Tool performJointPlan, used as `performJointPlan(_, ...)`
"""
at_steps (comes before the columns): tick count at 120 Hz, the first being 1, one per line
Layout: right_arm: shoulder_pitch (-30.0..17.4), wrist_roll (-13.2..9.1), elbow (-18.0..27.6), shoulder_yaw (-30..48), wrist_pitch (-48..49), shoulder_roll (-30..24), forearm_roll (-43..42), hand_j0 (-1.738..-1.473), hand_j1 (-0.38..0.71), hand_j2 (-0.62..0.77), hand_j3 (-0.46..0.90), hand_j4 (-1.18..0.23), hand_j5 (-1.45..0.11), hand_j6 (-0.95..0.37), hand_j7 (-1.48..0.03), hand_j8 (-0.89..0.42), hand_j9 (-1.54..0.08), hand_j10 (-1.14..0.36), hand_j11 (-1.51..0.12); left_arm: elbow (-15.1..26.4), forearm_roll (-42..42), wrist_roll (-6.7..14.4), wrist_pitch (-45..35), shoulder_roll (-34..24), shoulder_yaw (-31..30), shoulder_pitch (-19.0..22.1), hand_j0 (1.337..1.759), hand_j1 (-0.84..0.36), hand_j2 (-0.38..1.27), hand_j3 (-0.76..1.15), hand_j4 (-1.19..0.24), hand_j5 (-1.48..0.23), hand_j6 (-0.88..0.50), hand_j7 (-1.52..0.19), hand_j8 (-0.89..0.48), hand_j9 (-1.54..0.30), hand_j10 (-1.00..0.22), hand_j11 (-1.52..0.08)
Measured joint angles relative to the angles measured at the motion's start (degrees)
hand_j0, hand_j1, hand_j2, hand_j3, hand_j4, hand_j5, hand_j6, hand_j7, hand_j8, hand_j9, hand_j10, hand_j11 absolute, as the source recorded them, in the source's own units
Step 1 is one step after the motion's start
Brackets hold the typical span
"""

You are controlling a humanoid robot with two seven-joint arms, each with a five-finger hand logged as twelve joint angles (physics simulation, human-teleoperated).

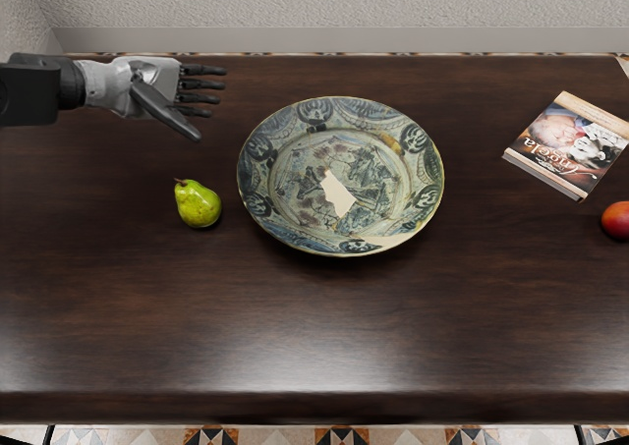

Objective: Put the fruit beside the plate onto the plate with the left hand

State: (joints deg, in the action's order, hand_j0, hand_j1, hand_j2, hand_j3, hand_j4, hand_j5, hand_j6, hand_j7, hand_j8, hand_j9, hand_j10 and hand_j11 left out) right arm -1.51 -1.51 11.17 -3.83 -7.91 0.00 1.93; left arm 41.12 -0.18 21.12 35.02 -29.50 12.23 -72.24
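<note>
My left hand [167, 89] hangs over the far left of the tabletop [314, 337] with its fingers [201, 83] spread and holding nothing, well apart from the pear [198, 203], which lies on the wood just beside the plate [295, 231] on its left rim. I reckon the pear (rounded, likely to roll) could skid off if my fingers come down off-centre. The reddish fruit [616, 219] at the right edge, beyond the book [568, 143], could be mistaken for the target.

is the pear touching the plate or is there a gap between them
Apart. The head view shows a strip of bare dark table between the pear and the left rim of the plate.
</note>
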Motion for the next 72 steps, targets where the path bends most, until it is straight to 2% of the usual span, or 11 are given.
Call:
performJointPlan(28,-0.12,-0.20,0.04,0.10,0.00,0.00,0.00,-1.658,-0.31,-0.01,0.00,-0.03,-0.04,-0.03,-0.04,-0.03,-0.04,-0.03,-0.04,-0.03,0.51,0.13,0.00,-0.58,-0.33,0.54,1.658,0.35,0.00,0.00,0.00,0.00,0.00,0.00,0.00,0.00,0.00,0.00)
performJointPlan(56,-0.16,-0.32,0.07,0.13,0.00,0.00,0.00,-1.658,-0.31,-0.01,0.00,-0.03,-0.04,-0.03,-0.04,-0.03,-0.04,-0.03,-0.04,0.83,17.34,0.33,0.00,-0.63,-0.45,-3.32,1.658,0.35,0.00,0.00,0.00,0.00,0.00,0.00,0.00,0.00,0.00,0.00)
performJointPlan(72,-0.16,-0.33,0.08,0.14,-0.01,0.00,0.00,-1.658,-0.31,-0.01,0.00,-0.03,-0.04,-0.03,-0.04,-0.03,-0.04,-0.03,-0.04,1.93,22.72,0.44,0.00,-3.29,-0.53,-3.25,1.658,0.35,0.00,0.00,0.00,0.00,0.00,0.00,0.00,0.00,0.00,0.00)
